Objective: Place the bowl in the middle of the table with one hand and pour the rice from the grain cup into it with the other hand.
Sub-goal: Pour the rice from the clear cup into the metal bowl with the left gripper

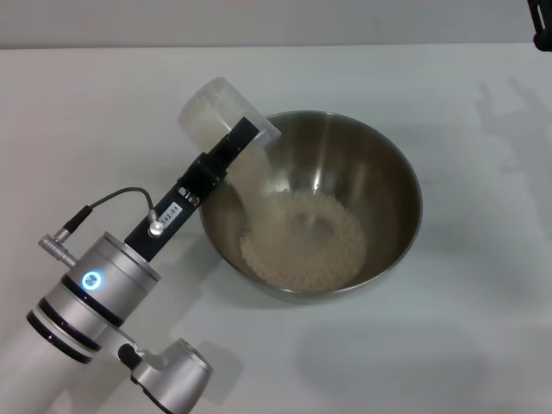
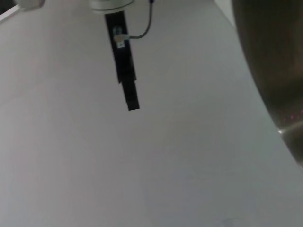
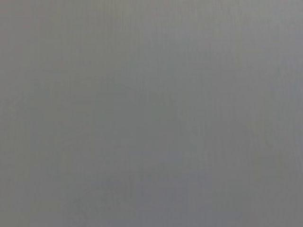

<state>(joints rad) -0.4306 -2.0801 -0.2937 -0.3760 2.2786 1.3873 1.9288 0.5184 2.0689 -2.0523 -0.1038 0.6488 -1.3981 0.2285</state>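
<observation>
Black-fingered left tool (image 1: 226, 138) grips the grain cup (image 1: 222, 115), tipped over the bowl's (image 1: 392, 185) rim; rice (image 1: 304, 241) heaps inside. Bowl sits mid-surface (image 1: 483, 345). Right tool (image 1: 541, 26) barely shows at the far corner, grip unclear.

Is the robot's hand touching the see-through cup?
Touching. In the head view the left gripper clamps the tilted grain cup over the bowl's rim.
</observation>
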